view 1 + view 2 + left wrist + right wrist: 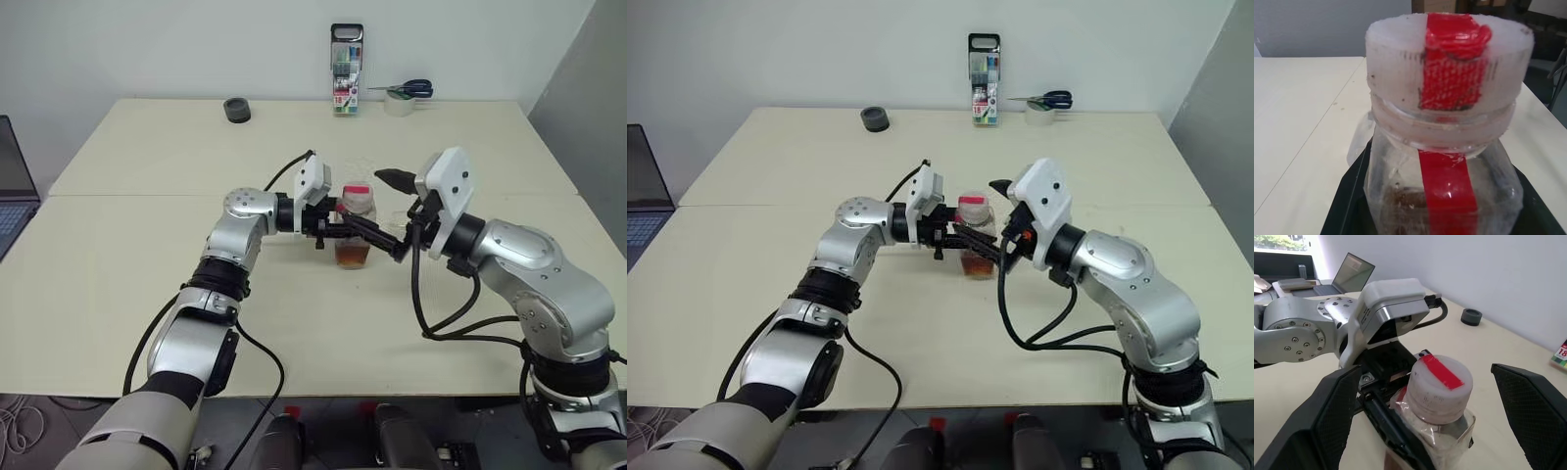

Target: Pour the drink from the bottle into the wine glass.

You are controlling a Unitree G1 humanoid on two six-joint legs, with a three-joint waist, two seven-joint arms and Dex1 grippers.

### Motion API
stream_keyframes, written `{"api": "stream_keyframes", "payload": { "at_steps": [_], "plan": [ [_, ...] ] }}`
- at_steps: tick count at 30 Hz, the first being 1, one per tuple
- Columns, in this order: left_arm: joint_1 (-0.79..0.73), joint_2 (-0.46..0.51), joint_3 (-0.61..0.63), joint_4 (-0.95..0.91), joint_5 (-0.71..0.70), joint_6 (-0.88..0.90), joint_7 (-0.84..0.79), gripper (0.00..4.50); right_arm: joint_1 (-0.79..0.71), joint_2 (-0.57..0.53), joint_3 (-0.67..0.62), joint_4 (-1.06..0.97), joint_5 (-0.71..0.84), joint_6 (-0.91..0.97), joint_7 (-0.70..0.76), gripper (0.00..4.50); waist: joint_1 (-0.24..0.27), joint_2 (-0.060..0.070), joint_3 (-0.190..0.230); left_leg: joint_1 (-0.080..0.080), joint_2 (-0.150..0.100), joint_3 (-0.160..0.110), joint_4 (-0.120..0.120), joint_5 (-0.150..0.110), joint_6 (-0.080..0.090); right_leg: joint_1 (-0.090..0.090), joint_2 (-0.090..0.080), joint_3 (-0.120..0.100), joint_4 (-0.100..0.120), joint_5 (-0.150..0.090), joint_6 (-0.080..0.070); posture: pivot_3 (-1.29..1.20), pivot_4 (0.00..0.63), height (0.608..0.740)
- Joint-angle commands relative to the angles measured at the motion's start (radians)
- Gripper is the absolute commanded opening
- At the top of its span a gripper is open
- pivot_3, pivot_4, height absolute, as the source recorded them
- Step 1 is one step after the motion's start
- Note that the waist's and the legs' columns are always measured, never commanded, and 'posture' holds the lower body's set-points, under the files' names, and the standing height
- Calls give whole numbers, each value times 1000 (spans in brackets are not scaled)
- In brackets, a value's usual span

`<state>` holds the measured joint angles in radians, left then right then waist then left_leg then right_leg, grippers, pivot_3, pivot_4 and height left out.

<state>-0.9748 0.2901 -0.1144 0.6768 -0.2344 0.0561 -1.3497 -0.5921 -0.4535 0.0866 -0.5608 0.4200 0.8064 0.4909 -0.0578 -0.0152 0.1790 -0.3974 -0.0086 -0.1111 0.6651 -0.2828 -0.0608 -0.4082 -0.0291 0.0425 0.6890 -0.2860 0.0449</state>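
Note:
The bottle stands upright at the middle of the table, clear and square-sided, with a white cap crossed by a red tape strip. The reddish-brown drink fills only its bottom. My left gripper reaches in from the left and is shut on the bottle's body below the cap. My right gripper is open, its black fingers standing wide on either side of the cap without touching it. A faint clear shape just behind the bottle may be the wine glass; I cannot make it out.
At the table's far edge stand a pack of markers and scissors on a tape roll. A black roll lies at the far left. A laptop sits off the table's left side.

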Motion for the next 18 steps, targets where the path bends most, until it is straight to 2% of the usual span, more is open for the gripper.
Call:
{"api": "stream_keyframes", "payload": {
  "at_steps": [1, 8, 18],
  "plan": [
    [-40, 0, 19, -16, -19, -12, -15, 1761, -38, 22, 25, 31, -43, -51, -23, 4500, 0, 0, 0, 0, 0, 0, 0, 0, 0, 0, 0, 0, 0, 0, 0, 0, 150, 740],
    [-29, -1, 15, -23, -15, -18, -25, 1761, -50, 41, 22, 91, -91, -87, -41, 4500, 0, 0, 0, 0, 0, 0, 0, 0, -1, 0, 0, 0, 0, 0, 0, 0, 150, 740],
    [-28, 2, 18, 8, -10, -40, -28, 1761, -43, 41, -5, 87, -70, -70, -28, 4500, 0, 0, 0, 0, 0, 0, 0, 0, -1, 0, 0, 0, 0, 0, 0, 0, 150, 740]
  ]
}}
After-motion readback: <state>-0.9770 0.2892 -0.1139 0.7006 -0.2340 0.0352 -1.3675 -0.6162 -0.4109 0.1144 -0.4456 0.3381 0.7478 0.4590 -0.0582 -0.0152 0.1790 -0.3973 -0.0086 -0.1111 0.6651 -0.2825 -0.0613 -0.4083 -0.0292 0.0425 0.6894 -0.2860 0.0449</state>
